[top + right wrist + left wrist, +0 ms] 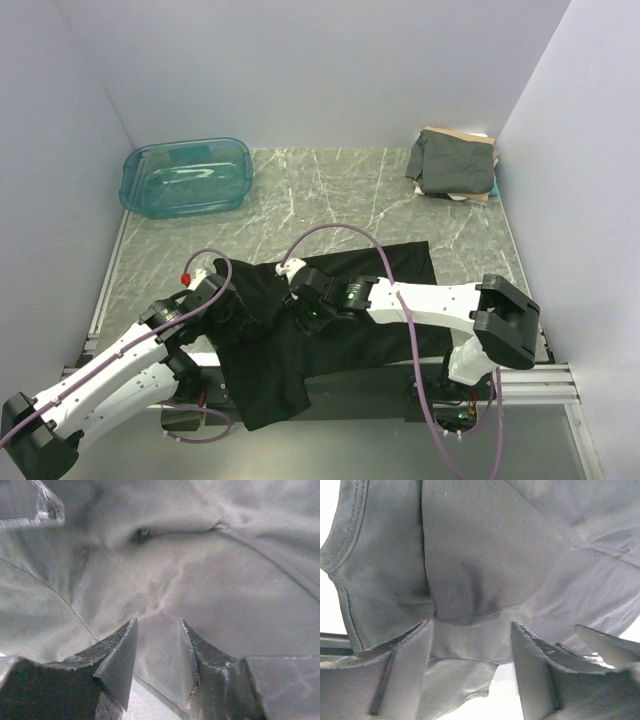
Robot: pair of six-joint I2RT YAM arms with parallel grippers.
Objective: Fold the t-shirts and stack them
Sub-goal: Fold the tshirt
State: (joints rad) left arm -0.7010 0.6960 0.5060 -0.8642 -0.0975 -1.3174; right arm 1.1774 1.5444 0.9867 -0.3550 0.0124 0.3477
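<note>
Setup's basically a little booth. The bench (330, 190) has a green marble-look top with pale veins running through it, matte, hardly any glare. Three plain walls box it in: left wall (50, 150), back wall (310, 70) and right wall (580, 170), all a flat pale grey-lavender, no marks on them. A thin metal strip (108, 285) runs down the bench's left side, and a silver slotted rail (560, 385) sits across the near edge. A see-through teal bin (185, 208) is parked in the back left corner. Light is soft and even from above, so the shadows stay faint. Can't see any floor.
</note>
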